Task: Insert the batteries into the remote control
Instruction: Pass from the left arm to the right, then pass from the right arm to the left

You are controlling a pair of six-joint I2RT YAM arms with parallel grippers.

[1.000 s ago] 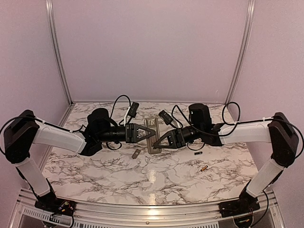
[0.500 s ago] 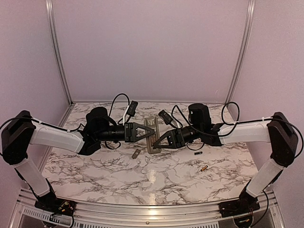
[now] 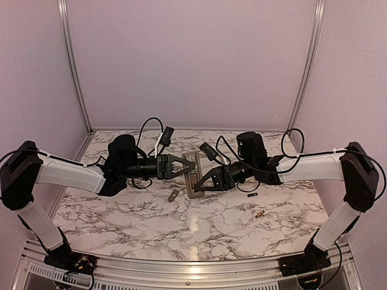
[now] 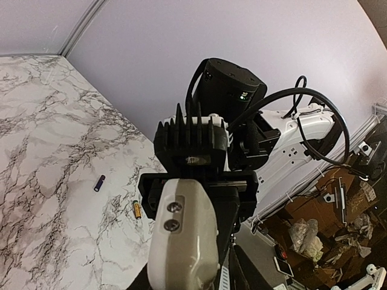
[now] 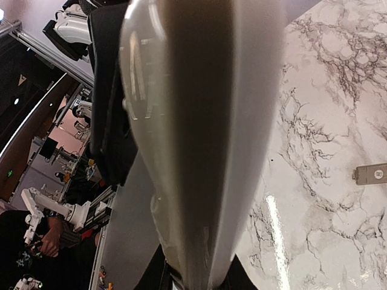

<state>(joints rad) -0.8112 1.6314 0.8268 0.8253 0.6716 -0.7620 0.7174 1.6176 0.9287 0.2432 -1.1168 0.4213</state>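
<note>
The remote [image 3: 195,162] hangs above mid-table [image 3: 151,223], back side out, between both grippers. The right gripper [image 3: 199,185] pinches its near end. The left gripper [image 3: 188,168] meets the far end, but I cannot tell whether it grips. Both forearms reach inward, roughly level. The black battery [image 3: 253,195] and gold battery [image 3: 259,214] lie to the right, untouched, and a small grey piece [image 3: 173,195] lies left. Best to hold the remote steady in one gripper, bay up, before fetching a battery.
</note>
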